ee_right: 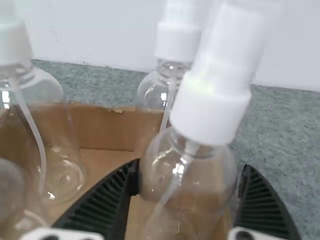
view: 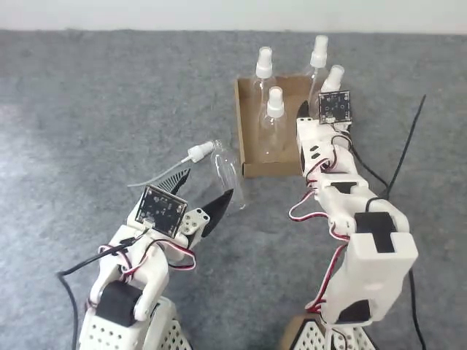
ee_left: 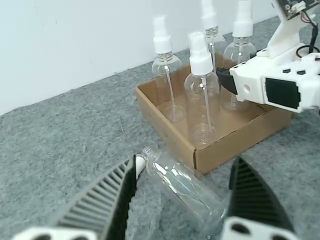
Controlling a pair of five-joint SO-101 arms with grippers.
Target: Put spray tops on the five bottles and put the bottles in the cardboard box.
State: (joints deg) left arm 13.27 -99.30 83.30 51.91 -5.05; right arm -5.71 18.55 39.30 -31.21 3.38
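High view shows it plainest: the fifth clear plastic bottle (view: 228, 175) lies on its side on the grey carpeted tabletop (view: 87, 109), just beside the near left corner of the brown cardboard box (view: 252, 170). Its long axis runs away from the left arm at a slight slant, with the base toward the arm and the open neck pointing to the far side. The left tool (view: 210, 182) is spread wide with one finger on either side of the bottle's base end, and it grips nothing. The bottle crosses that gap at an angle, its base closest to the finger on the box side. A loose white spray top (view: 199, 152) rests right by the bottle's mouth, but its thin dip tube trails across the carpet away from the bottle. From where I stand, then, it looks unfitted and turned the wrong way round. I'd say the coming move turns on that, since the tube has to be swung about and lined up with the bottle's axis before it can go in. The left arm is by far the nearer to both pieces. The right arm reaches over the box, where the right tool (ee_right: 190, 170) sits around a standing capped clear bottle (view: 334, 75) at the box's right side. Three other capped bottles (view: 275, 106) stand alongside it. I cannot tell whether that tool is clamped on its bottle or merely set about it.
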